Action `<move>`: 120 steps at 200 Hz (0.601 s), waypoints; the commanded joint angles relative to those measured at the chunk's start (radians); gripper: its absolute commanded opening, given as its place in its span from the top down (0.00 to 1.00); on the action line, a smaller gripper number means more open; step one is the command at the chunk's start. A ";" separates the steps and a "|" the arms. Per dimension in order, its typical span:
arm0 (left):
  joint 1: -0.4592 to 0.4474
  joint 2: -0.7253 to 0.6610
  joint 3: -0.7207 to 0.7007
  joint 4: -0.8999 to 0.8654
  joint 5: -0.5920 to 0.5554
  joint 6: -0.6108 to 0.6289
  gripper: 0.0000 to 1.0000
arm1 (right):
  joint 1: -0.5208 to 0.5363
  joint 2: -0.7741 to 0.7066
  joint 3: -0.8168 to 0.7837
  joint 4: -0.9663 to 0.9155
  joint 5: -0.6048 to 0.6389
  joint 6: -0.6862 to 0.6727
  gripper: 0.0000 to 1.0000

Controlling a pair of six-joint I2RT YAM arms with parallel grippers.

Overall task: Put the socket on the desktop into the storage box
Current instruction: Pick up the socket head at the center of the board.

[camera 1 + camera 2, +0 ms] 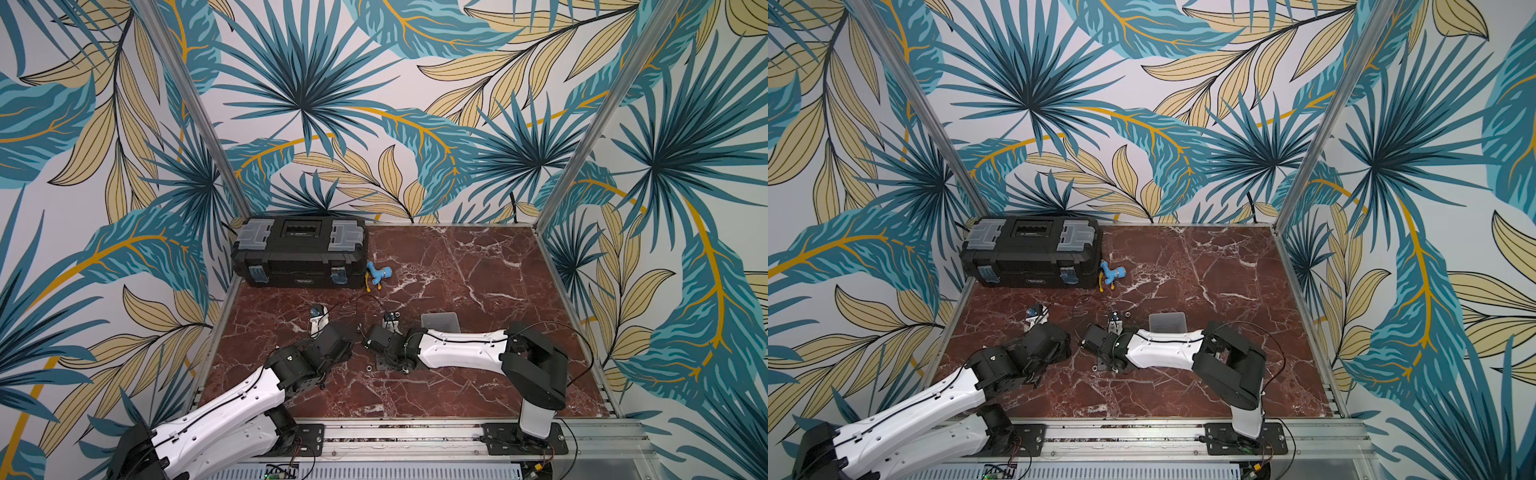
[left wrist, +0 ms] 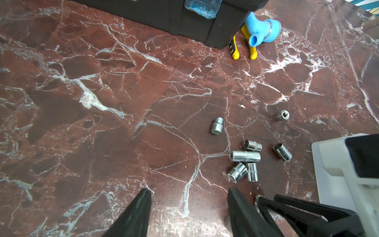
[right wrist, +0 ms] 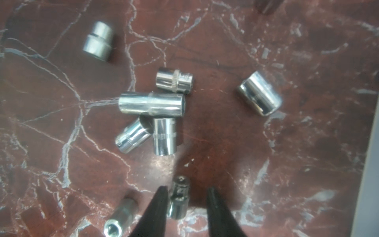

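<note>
The right gripper [image 3: 187,188] stood low over the desktop [image 1: 478,270], fingers apart and astride one small socket [image 3: 178,197]. One finger appeared to touch it; the other stood clear. The left gripper [image 2: 189,189] hung empty, fingers apart. In a top view the clear storage box [image 1: 440,321] lay at two o'clock of the right gripper. Recommendation: centre the jaws before closing, lest the piece roll toward the neighbouring socket [image 3: 121,217]; then lift straight.
</note>
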 commanded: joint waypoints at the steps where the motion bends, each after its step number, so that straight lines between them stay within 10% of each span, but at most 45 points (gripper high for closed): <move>1: 0.008 -0.022 -0.029 0.016 0.004 -0.007 0.36 | 0.011 0.022 0.021 -0.015 0.011 0.013 0.66; 120: 0.016 -0.030 -0.070 0.050 0.032 -0.014 0.36 | 0.032 0.066 0.021 -0.054 0.024 0.052 0.72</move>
